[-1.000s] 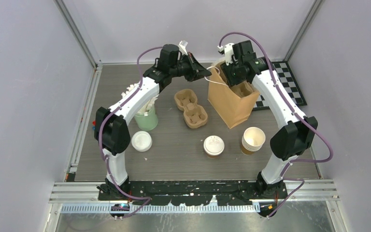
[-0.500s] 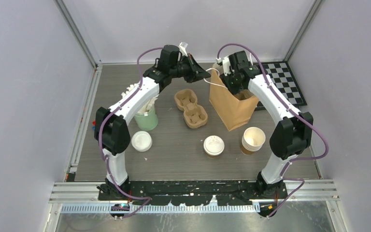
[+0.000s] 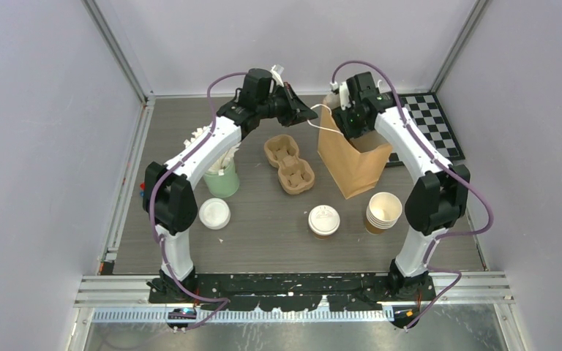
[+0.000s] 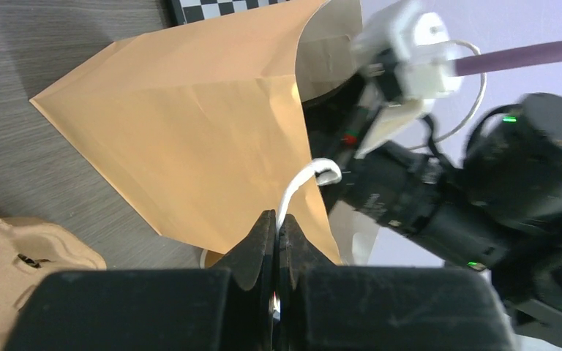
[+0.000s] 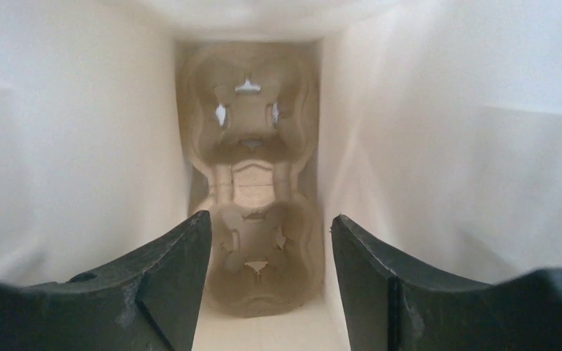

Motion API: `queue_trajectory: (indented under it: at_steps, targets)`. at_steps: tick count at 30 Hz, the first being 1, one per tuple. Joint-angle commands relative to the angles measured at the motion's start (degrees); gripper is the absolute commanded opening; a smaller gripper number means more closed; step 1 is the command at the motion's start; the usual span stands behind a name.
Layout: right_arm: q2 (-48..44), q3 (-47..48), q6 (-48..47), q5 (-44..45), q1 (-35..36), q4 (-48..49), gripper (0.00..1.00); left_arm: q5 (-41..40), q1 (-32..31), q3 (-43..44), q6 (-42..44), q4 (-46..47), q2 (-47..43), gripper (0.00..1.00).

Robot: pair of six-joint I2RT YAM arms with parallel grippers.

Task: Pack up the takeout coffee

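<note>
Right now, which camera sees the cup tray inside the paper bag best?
The right wrist view: it looks straight into the paper bag, with the cup tray on the bottom, beyond the open right tool. The top and left wrist views show the bag's outside and a little of its inner wall, not that tray.

- right arm [image 3: 408,146], white shell with black joints: now swung leftward, its elbow further in from the right wall.
- right gripper [image 5: 268,223], black, two-finger: now lowered into the open top of the tall brown kraft paper bag [image 3: 351,164]; jaws wider apart than a second ago.
</note>
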Motion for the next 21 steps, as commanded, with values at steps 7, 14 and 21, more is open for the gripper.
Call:
queue_trajectory:
  at_steps: [7, 14, 21]
  targets:
    - [-5.1, 14.0, 9.7, 1.3, -0.2, -5.8, 0.67, -0.2, 0.0, 2.5, -0.2, -0.7, -3.8, 0.18]
    - [-10.3, 18.0, 25.3, -3.0, 1.3, -8.0, 0.67, -0.9, 0.0, 7.8, 2.6, -8.3, -4.1, 0.52]
    - [-17.9, 17.3, 32.7, -2.9, 5.1, -9.6, 0.70, -3.0, 0.0, 8.9, 7.0, -17.5, -7.7, 0.71]
